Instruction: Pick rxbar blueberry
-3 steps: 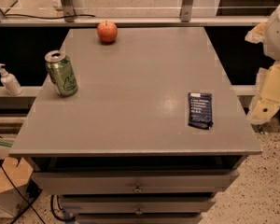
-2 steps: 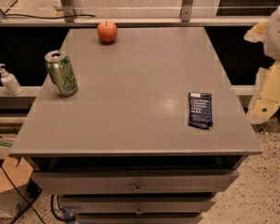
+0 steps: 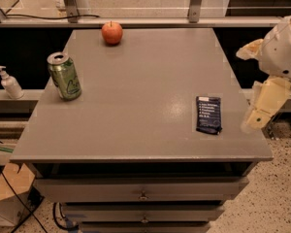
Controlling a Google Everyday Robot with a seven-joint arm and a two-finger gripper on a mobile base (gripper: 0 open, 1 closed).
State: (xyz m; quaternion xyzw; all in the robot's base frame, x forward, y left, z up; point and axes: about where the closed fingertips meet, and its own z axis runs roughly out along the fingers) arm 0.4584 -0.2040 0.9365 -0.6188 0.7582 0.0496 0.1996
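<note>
Far left of frame, off the table: pump bottle (image 3: 9,83) on a low ledge. Same spot as a sec ago.

Upper left of the tabletop (image 3: 136,91): green can (image 3: 65,75) upright, top open. Apple (image 3: 112,33) near the back edge, upper centre. Neither has shifted; both are well apart from the target.

Right of centre, near the table's right edge: rxbar blueberry (image 3: 208,114), lying flat w/ text side up and long axis running front to back. Position is unchanged vs. the earlier pics and nothing is touching it.

Right edge of frame: gripper (image 3: 262,108) on the cream/white arm, hanging just off the table's right side and near the bar, w/ a gap between them. This is the only thing that changed: the arm has come in a bit, leftward and lower in frame, toward the bar. Claw apart: wide open.

Judgement: approach phase has only just begun, no grasp yet. Next it prob. needs to swing over the tabletop, get above the bar and come down on it. Flat, thin wrapper, so a low, well-aligned pinch is likely needed.
</note>
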